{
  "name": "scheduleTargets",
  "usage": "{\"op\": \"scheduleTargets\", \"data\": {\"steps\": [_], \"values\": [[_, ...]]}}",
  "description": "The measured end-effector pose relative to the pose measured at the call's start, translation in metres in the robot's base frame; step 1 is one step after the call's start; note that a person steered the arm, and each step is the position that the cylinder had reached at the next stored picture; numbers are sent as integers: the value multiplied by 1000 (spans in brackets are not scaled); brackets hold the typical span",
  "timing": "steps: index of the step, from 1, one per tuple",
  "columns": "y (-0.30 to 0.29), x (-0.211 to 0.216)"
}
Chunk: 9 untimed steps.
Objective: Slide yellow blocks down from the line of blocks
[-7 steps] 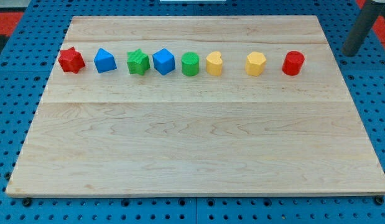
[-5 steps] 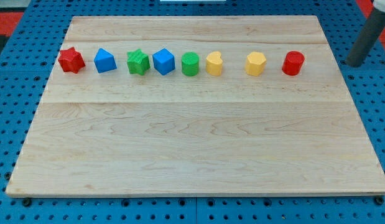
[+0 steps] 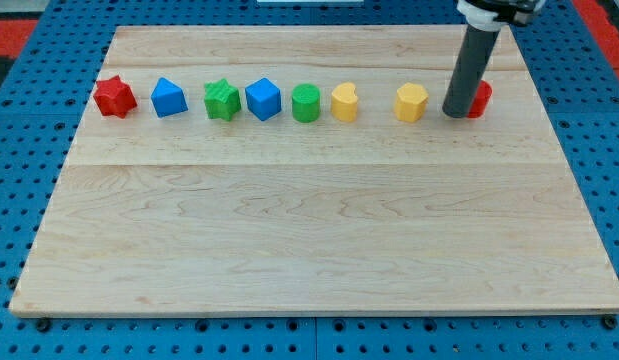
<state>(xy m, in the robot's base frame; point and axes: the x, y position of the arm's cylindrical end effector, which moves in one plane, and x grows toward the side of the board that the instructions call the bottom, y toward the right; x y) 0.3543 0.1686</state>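
A straight, dark grey cylindrical rod (image 3: 470, 70) with a matt surface is shown. At the view's top it is capped by a white collar (image 3: 484, 14) beneath a black mount, cut off by the frame edge. My tip (image 3: 456, 113) ends flat and plain.

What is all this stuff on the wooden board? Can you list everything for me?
red star block: 1, red, view's left end of the row
blue blocks: 2, blue, second and fourth
green blocks: 2, green, third and fifth
yellow blocks: 2, yellow, sixth and seventh
red cylinder: 1, red, right end, partly hidden by the rod
wooden board: 1, pale wood, on blue pegboard
my tip: 1, dark, between the right yellow block and the red cylinder
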Motion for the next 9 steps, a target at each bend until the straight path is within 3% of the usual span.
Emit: {"op": "scheduleTargets", "data": {"steps": [2,3,4,5,7,9], "values": [[-122,-17],[-131,-8],[-134,-51],[-180,-21],[-155,22],[-112,14]]}}
